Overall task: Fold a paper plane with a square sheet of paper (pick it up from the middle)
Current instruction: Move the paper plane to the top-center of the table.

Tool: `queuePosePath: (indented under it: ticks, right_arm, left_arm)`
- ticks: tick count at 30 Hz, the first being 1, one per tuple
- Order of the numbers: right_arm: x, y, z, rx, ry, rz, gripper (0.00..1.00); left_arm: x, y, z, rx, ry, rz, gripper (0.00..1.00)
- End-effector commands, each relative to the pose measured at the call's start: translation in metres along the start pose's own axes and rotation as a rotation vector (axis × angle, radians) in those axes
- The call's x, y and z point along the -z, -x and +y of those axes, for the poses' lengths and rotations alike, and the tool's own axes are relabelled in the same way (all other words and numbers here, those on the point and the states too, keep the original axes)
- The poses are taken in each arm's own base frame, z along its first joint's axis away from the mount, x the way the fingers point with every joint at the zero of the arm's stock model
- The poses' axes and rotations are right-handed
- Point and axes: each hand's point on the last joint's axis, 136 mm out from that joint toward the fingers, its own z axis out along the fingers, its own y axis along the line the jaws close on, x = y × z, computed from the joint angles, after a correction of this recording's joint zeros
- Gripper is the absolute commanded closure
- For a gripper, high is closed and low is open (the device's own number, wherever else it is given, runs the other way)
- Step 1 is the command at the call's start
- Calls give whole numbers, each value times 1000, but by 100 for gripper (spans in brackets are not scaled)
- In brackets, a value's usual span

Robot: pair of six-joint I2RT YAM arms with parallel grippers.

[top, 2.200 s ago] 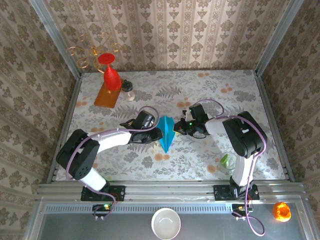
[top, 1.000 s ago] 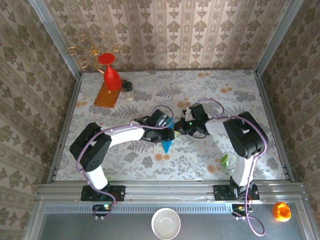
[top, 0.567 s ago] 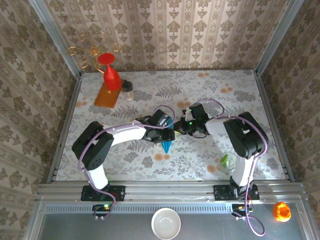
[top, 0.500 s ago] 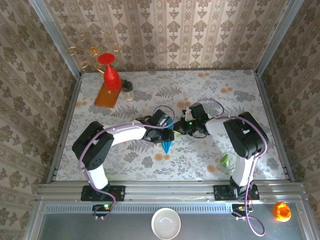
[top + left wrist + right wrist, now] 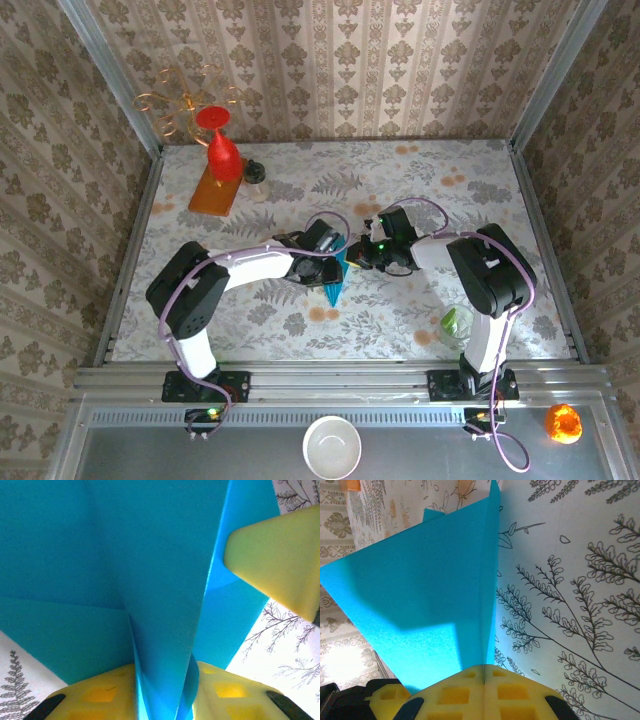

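Showing one paper plane (image 5: 334, 285), one vase (image 5: 222, 150)

Matching kit on both sides: the left arm (image 5: 245, 268) and right arm (image 5: 435, 252) have rounded white links, chunky black joint housings and black bases, with lilac cables (image 5: 322, 214) looping off each. A small green light (image 5: 379, 243) glows at the right wrist. Up close, the left gripper (image 5: 162, 692) and right gripper (image 5: 485, 680) wear yellow fingers moulded with square waffle recesses and edged in black.
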Motion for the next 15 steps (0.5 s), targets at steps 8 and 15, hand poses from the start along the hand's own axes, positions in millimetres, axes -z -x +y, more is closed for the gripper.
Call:
queuePosePath:
  ticks: [8,15]
  right_arm:
    - [14,8,23,50,13,-17,72]
    - [47,21,9,77,-94,-116,47]
  left_arm:
    - [-1,5,8,6,59,11,75]
    - [0,7,11,-5,86,14,85]
